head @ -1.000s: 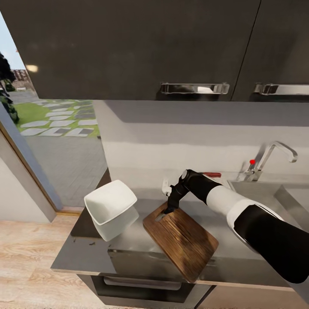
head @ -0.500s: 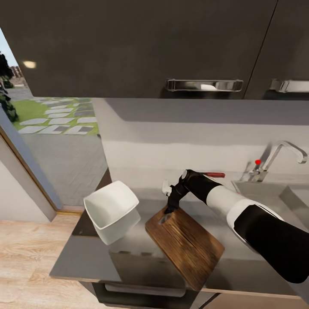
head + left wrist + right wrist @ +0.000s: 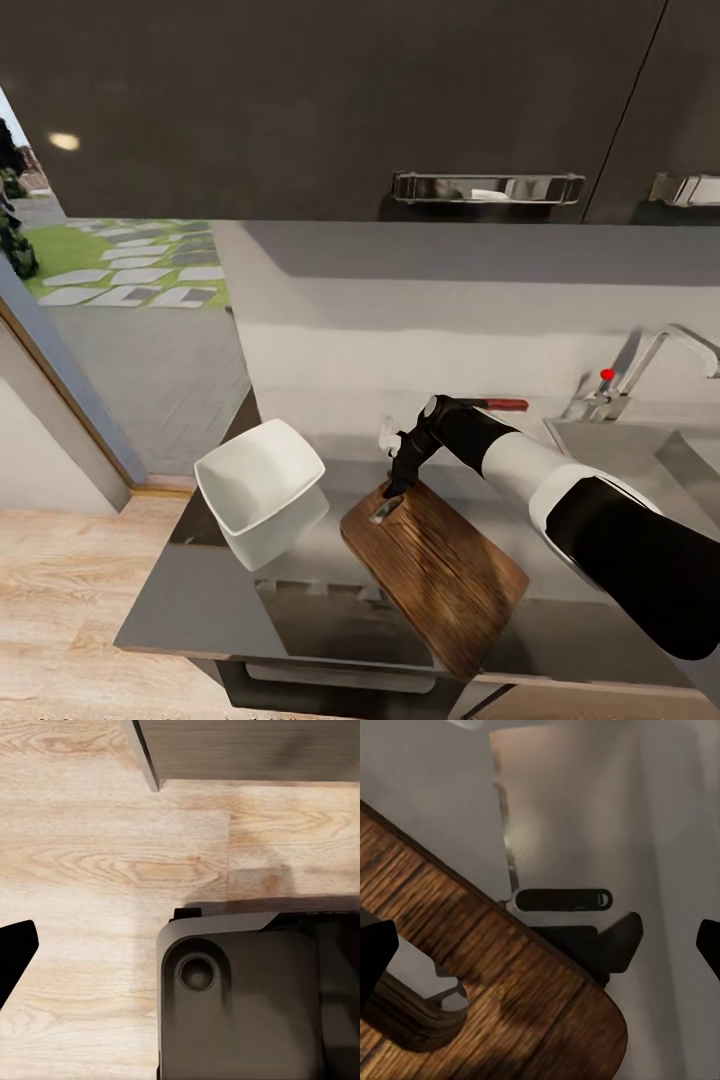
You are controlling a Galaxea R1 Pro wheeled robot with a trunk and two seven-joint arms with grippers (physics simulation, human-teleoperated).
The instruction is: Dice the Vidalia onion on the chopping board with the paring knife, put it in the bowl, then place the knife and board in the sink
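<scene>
Hovering over the handle-hole end of the chopping board (image 3: 437, 568), right gripper (image 3: 396, 489) fingers wide open above that edge, presumably to drag this dark brown rounded slab, lying on the counter (image 3: 200, 600) just beside the white bowl (image 3: 258, 487), toward the sink (image 3: 640, 445).

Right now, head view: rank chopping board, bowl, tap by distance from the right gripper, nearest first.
1. Chopping board: its handle end lies just under the right gripper.
2. Bowl: on the countertop, to the gripper's left.
3. Tap: far right, over the sink.
</scene>
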